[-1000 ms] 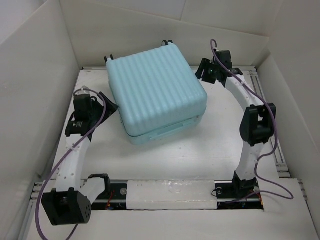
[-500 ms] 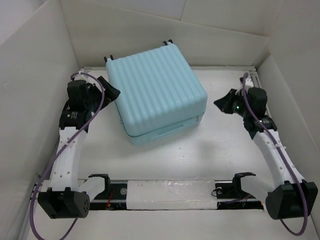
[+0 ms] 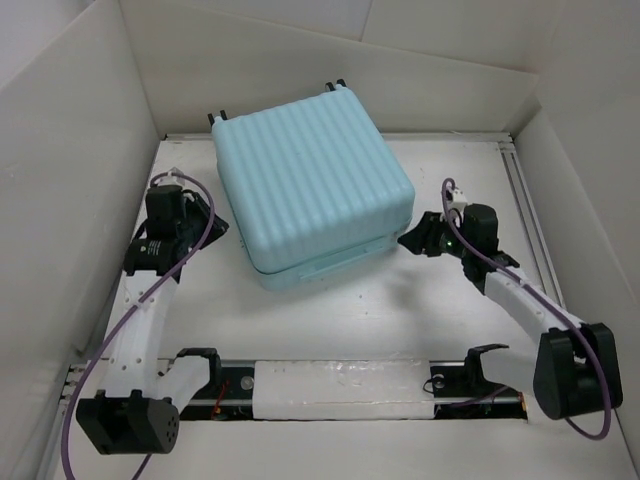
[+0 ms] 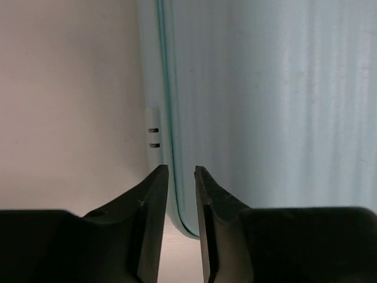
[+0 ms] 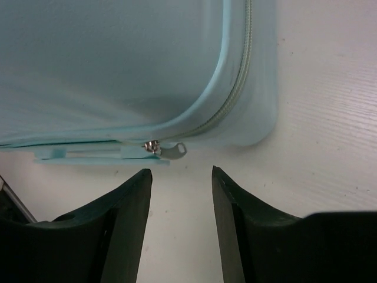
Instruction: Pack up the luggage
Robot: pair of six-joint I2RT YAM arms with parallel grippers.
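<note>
Right arm: it has swung in from the far right corner, so the right gripper (image 3: 412,238) now sits low at the case's near right corner.
Right gripper: fingers spread and empty, with the small silver zip pull (image 5: 171,148) just ahead of the gap, untouched.
Left gripper (image 3: 208,218): it has shifted only a little along the case's left side. Its fingers are nearly together, with a thin slit between them and nothing in it, aimed at the side seam.
Meaning for the task: I judge packing is done and zipping comes next. The zip looks closed round the corner and unjoined to the left of the pull.
Luggage: the small pale aqua ribbed hard-shell suitcase (image 3: 310,180) lies flat, lid down, mid-table toward the back, and has not moved.
Heading: the black wheels (image 3: 335,85) face the far wall. It looks almost square from above, with ribs running near to far, skewed slightly to the far left.
</note>
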